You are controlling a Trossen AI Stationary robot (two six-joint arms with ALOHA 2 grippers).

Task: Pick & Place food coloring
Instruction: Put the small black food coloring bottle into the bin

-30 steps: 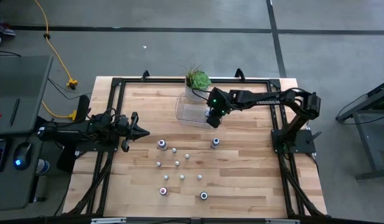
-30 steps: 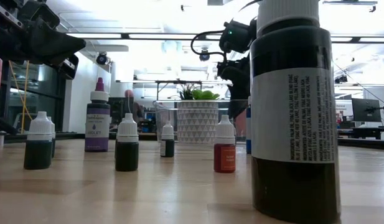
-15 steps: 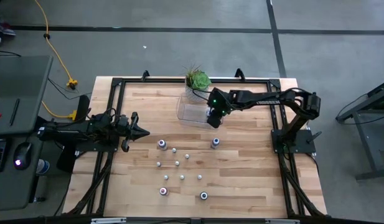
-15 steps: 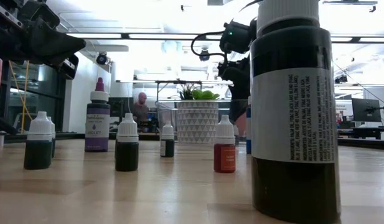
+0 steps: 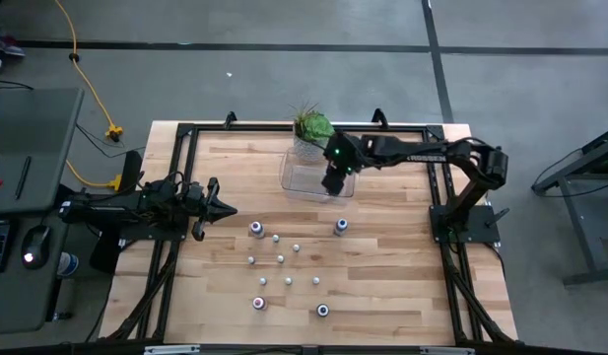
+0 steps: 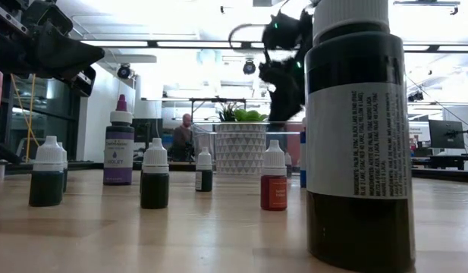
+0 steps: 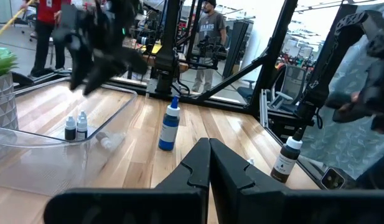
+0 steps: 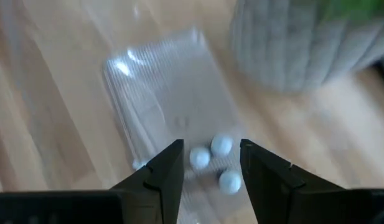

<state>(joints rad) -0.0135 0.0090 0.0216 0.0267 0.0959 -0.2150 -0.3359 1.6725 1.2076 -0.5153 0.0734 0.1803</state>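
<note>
Food coloring bottles stand upright, scattered across the table's middle [image 5: 280,259]; among them are a blue one [image 7: 171,124], a purple one [image 6: 118,148] and a red one [image 6: 274,184]. A big dark bottle [image 6: 359,136] fills the foreground of the low view. Four white-capped bottles [image 8: 210,158] are inside the clear tray [image 5: 302,177], three standing [image 7: 76,127] and one lying on its side [image 7: 111,140]. My right gripper [image 8: 210,165] hovers open above those bottles, pointing down [image 5: 333,182]. My left gripper [image 5: 222,207] waits shut at the table's left side [image 7: 207,168].
A potted green plant [image 5: 311,128] stands at the far edge right behind the tray, its grey pot [image 8: 291,50] close to my right gripper. A black frame rail [image 5: 284,126] runs around the table. People are in the room beyond.
My right gripper has risen above the tray and shifted slightly toward the far edge. The bottles on the table have stayed put.
</note>
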